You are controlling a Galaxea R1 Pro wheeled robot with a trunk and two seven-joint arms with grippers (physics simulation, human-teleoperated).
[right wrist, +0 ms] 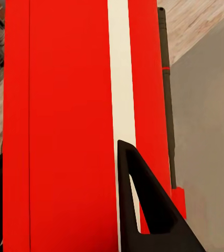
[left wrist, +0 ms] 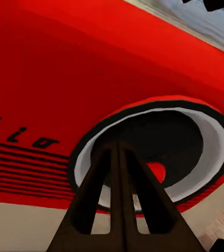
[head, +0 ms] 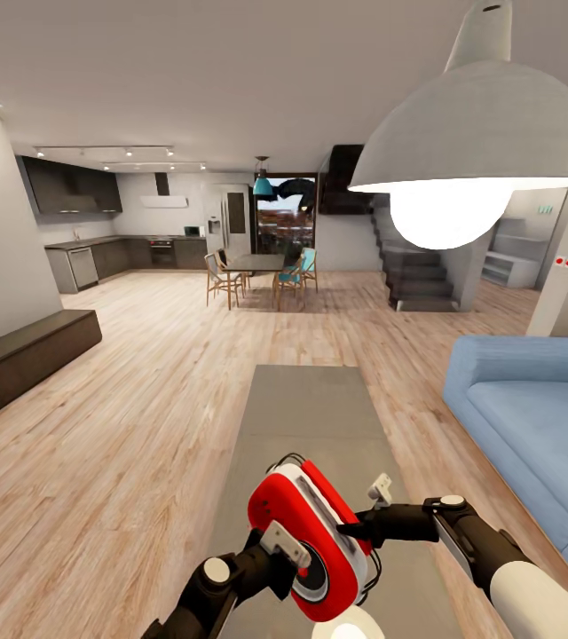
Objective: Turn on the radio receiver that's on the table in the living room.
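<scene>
While the radio receiver is lifted clear of the grey worktop in the living room, tilted with its red face and round dial toward the robot's left, both hands are on it. The right hand reaches in from the side and grips the red body; in the right wrist view one dark finger lies flat against the red shell beside the white stripe, so it looks closed on the radio. The left hand has its fingers drawn narrow, together, with the tips at the dial on the front panel. I judge the step in hand is the switching-on itself: one hand steadies, the other presses. The next move calls for a short, firm push at the dial without knocking the radio from the right hand's hold. A blue sofa stands beside the worktop.
</scene>
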